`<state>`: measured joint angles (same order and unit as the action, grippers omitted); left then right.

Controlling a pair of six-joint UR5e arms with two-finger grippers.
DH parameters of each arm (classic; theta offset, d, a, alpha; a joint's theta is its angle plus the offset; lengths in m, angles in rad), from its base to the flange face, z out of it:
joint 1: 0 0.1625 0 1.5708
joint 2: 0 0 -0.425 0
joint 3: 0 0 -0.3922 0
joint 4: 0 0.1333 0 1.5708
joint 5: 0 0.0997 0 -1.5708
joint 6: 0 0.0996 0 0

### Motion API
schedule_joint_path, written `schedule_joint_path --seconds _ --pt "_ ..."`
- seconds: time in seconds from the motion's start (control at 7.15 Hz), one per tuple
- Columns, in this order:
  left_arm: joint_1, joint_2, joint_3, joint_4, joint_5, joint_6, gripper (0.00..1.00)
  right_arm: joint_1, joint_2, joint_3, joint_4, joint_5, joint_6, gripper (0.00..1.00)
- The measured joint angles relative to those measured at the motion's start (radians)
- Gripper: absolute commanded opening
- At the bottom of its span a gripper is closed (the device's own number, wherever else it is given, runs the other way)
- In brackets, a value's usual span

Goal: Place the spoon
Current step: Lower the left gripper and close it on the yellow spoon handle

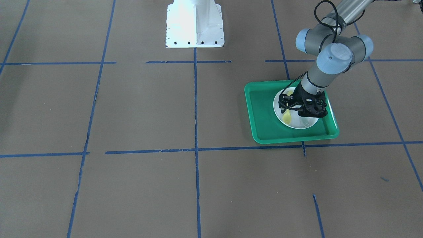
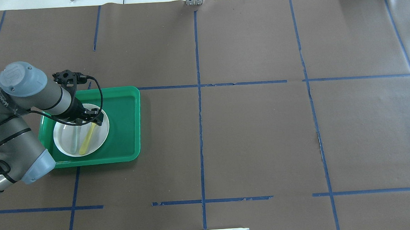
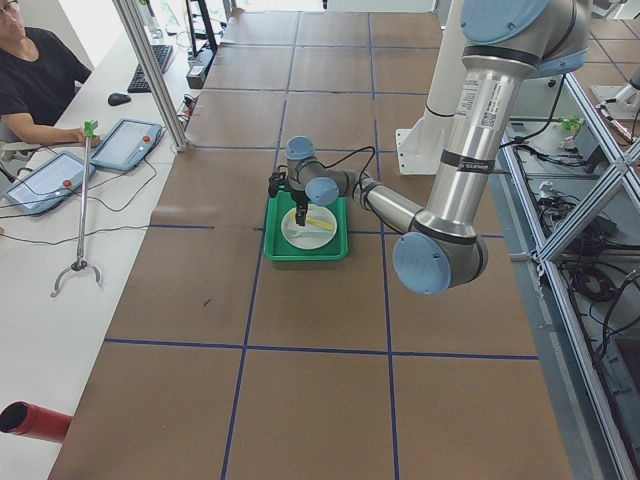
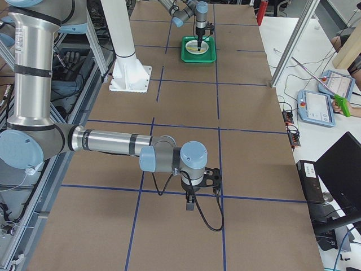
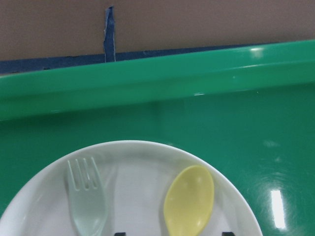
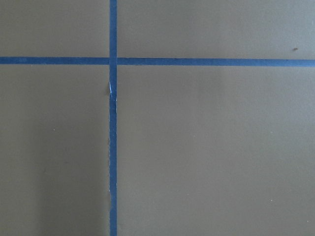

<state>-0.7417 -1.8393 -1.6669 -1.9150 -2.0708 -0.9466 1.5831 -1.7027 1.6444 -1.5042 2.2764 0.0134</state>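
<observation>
The yellow spoon (image 2: 87, 140) lies on a white plate (image 2: 100, 132) inside a green tray (image 2: 125, 126), next to a pale grey-green fork (image 2: 73, 139). The left wrist view shows the spoon's bowl (image 5: 189, 201) and the fork's tines (image 5: 87, 201) pointing toward the tray's far rim. My left gripper (image 2: 91, 122) hangs low over the plate (image 1: 304, 123), open. Its fingertips show at the bottom edge of the left wrist view, one on each side of the spoon (image 1: 287, 117). My right gripper (image 4: 194, 189) shows only in the exterior right view, so I cannot tell its state.
The tray (image 1: 261, 112) sits on brown paper marked with blue tape lines, on my left side. The white robot base (image 1: 195, 24) stands at the table's middle edge. The right wrist view shows only paper and tape.
</observation>
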Motion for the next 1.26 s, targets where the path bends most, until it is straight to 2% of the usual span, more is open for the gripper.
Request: schedule_joint_path --seconds 0.42,0.98,1.12,1.26 --pt "0.020 0.004 0.004 0.005 0.000 0.001 0.71 0.000 0.000 0.000 0.000 0.000 0.000 1.00" --pt "0.025 0.023 -0.010 0.011 -0.017 0.002 0.13 0.000 0.000 0.000 0.000 0.000 0.000 1.00" --pt "0.025 0.026 -0.014 0.012 -0.021 0.002 0.02 0.000 0.000 0.000 0.000 0.000 0.000 1.00" --pt "0.024 0.030 -0.022 0.013 -0.022 0.002 0.00 0.000 0.000 0.000 0.000 0.000 0.000 1.00"
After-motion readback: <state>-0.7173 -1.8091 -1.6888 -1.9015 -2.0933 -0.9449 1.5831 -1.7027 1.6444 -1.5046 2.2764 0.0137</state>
